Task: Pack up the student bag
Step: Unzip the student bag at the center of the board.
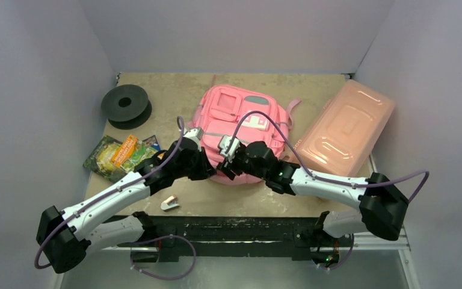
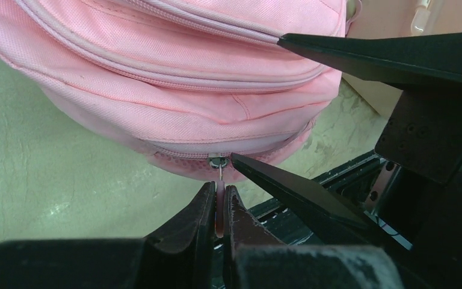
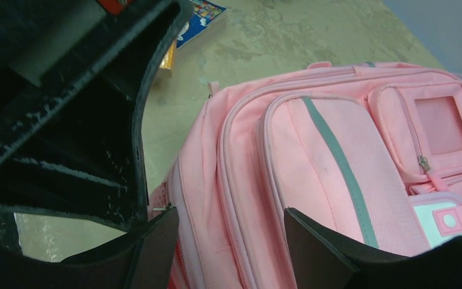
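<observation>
Two tools are crowded at the near edge of the bag (image 1: 240, 111). It lies flat mid-surface (image 1: 174, 96), front pockets up, between the books (image 1: 117, 155) on the left and the box (image 1: 346, 126) on the right.

Left tool (image 2: 218, 195): clenched on the pink zip pull (image 2: 219, 212), right below the metal slider (image 2: 218, 161). Thin pinch, tips only.

Right tool (image 3: 228, 226): jaws apart, grasping nothing, straddling the bag's near rim just beside the left one.

My read: zip-opening step, nothing packed yet. Can't tell which compartment this zip serves.

Risks from here:
- Bag isn't anchored. With the right tool loose, a tug on the pull likely drags the whole bag over the surface instead of running the slider.
- Pull can slip from the tips if the tug goes off the zip line. It's a soft tab with little purchase.
- Track curves round the bag's corner, so the slider may bind there and the fabric may bunch.
- One right finger sits just beside the slider, so a sideways move by the left tool risks a clash.
- If the right tool closes where it is, it may pinch fabric over the track and block the slider.
</observation>
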`<state>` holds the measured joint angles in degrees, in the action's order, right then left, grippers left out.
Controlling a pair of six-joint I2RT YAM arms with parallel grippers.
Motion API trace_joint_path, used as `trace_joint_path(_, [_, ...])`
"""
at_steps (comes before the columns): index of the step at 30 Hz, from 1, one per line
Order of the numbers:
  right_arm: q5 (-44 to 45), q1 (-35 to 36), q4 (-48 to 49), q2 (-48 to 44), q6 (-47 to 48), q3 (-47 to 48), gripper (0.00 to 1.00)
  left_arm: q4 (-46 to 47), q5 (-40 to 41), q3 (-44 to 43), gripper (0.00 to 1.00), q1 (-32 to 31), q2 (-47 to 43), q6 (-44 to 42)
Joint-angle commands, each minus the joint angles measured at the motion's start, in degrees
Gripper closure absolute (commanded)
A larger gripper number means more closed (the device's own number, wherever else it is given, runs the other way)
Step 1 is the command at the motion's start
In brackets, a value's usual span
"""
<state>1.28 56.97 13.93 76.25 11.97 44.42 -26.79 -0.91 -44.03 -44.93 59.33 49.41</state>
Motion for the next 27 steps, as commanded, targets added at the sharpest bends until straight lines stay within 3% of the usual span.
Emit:
trace_joint_path(1, [-1.19, 0.33, 1.70, -1.57, 0.01, -1.82, 0.31, -0.45, 2.39, -1.76, 1.00, -0.16, -3.56, 0.18])
trace_joint_path(9, [3.69, 0.34, 6.55, 0.55, -1.72, -3.84, 0.35, -0.21, 1.17, -1.90, 1.00, -0.27, -3.67, 0.70])
trace_joint_path(17, [-0.44, 0.38, 8.16, 4.98, -0.62, -2.72, 0.34, -0.02, 1.17, -1.90, 1.00, -0.47, -4.13, 0.61])
trace_joint_path(20, [4.19, 0.34, 10.17, 5.74, -0.12, -3.96, 0.36, 0.97, -0.97, -2.28, 1.00, -0.48, -3.05, 0.37])
trace_joint_path(22, [8.58, 0.36, 12.40, 6.53, -0.29, -4.38, 0.58, 1.86, -1.40, -2.30, 1.00, -0.47, -2.32, 0.77])
trace_joint_path(24, [12.54, -0.01, 13.59, 6.49, -0.55, -4.87, 0.95, 0.49, 0.34, -2.69, 1.00, -0.51, -1.60, 2.43])
trace_joint_path(25, [12.95, -0.36, 13.93, 5.82, 0.04, -5.24, 1.00, -1.49, 2.44, -3.17, 1.00, -0.49, -1.32, 3.76])
trace_joint_path(27, [12.06, -0.88, 16.12, 3.11, 1.76, -7.55, 1.00, -6.31, 7.26, -4.18, 1.00, 0.46, -1.07, 5.73])
